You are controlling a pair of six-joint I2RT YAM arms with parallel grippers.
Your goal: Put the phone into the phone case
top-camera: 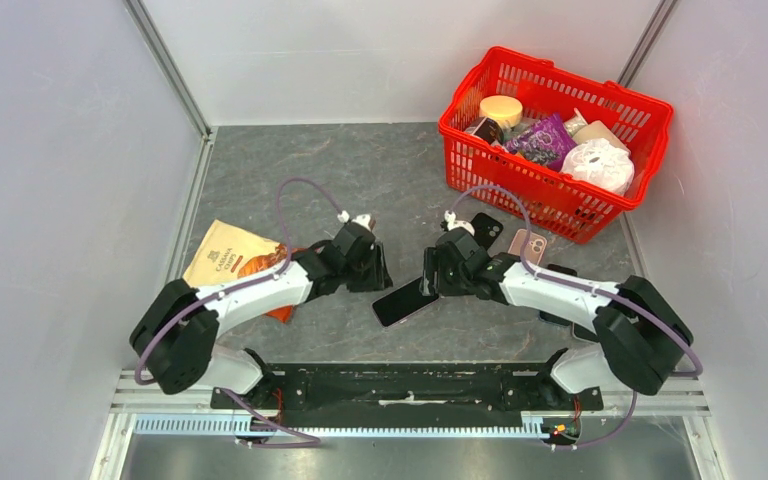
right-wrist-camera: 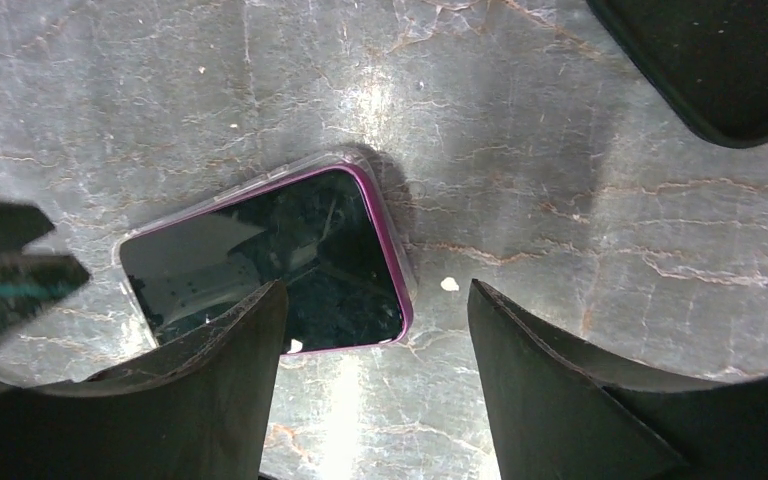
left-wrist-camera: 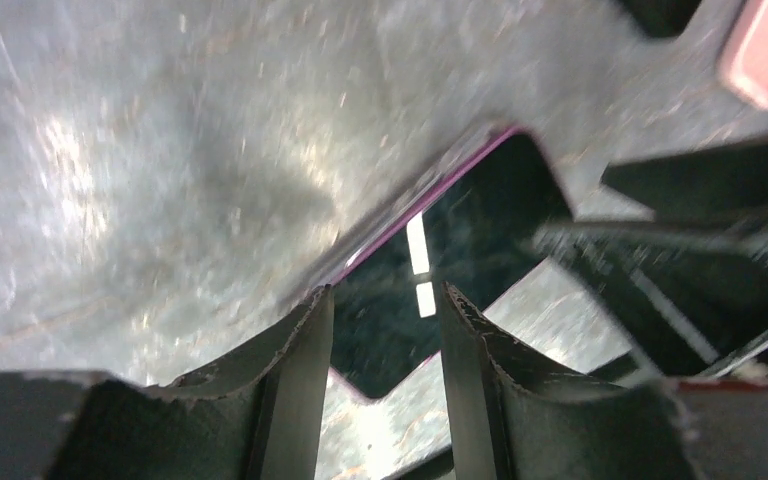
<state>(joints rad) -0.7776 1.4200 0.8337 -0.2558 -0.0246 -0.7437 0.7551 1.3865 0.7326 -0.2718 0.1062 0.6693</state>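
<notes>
The phone (top-camera: 405, 300) lies flat on the table between my two grippers, dark screen up, with a purple edge. In the right wrist view the phone (right-wrist-camera: 270, 260) sits inside a clear phone case, whose rim (right-wrist-camera: 407, 262) shows around its corner. My left gripper (top-camera: 375, 272) hovers at the phone's left end. Its fingers stand apart over the screen (left-wrist-camera: 460, 230) with nothing between them (left-wrist-camera: 385, 292). My right gripper (top-camera: 430, 280) is at the phone's right end, open wide (right-wrist-camera: 377, 286) beside that corner, holding nothing.
A red basket (top-camera: 650, 120) full of goods stands at the back right. A black phone-shaped slab (top-camera: 485, 228) and a pink one (top-camera: 527, 243) lie behind my right gripper. An orange snack bag (top-camera: 225, 262) lies under the left arm.
</notes>
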